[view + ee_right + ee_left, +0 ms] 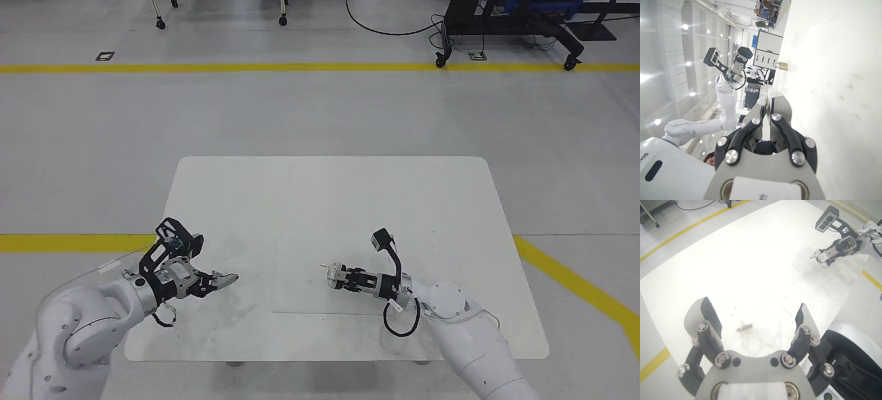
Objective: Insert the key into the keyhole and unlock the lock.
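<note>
The key (812, 256) is held pinched in the closed right gripper (337, 274), just above the table (330, 190), near its middle. The lock (744, 328) is seen near the front left corner, close before the left gripper (754, 309), whose fingers are spread wide and empty.

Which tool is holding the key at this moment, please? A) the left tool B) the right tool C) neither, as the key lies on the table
B: the right tool is shut on the key, while the left tool is open, with the padlock on the table near it.
</note>
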